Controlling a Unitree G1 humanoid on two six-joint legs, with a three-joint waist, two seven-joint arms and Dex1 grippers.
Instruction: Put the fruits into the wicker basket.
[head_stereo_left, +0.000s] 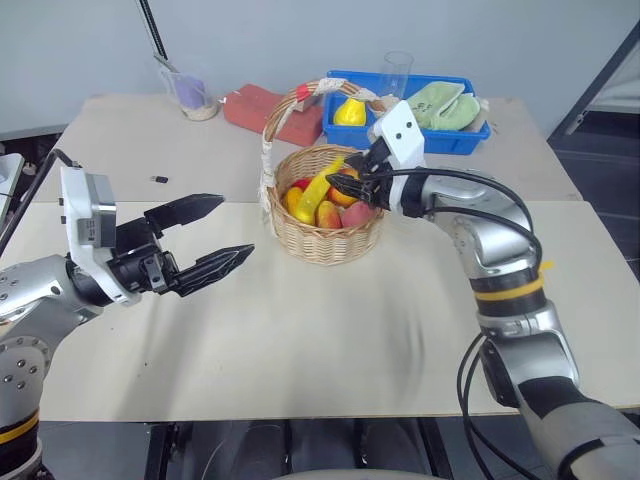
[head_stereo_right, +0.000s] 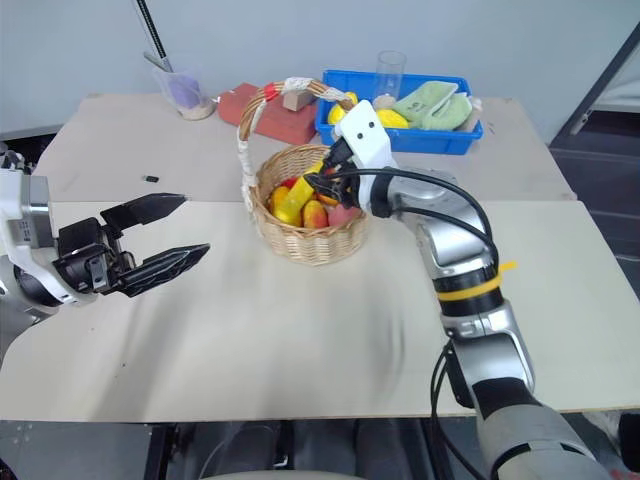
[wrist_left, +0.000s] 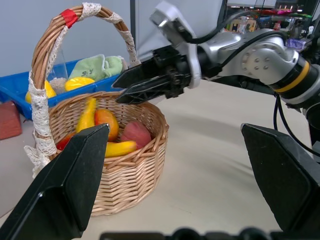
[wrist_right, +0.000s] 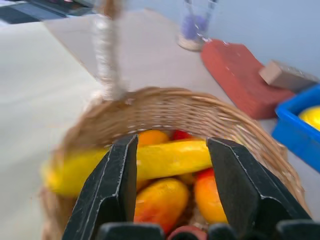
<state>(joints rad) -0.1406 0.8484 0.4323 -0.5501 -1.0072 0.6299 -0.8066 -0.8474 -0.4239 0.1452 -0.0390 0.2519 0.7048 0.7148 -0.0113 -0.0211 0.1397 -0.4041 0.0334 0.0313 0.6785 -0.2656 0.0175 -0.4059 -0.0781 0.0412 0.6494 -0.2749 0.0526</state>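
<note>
Beige table (head_stereo_left: 300, 350) sitting against grey wall; basket (head_stereo_left: 325, 235) holding banana (head_stereo_left: 318, 190), mango, peach. Right gripper (head_stereo_left: 352, 180) hovering parted, empty above fruit; left gripper (head_stereo_left: 213, 235) gaping wide.

Peach (wrist_left: 136, 133) partly behind basket rim (wrist_left: 150, 145)

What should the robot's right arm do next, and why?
Probably lift the right gripper up and back from the wicker basket. It is open over the basket with nothing between its fingers, and the banana, mango and peach already lie inside.
</note>
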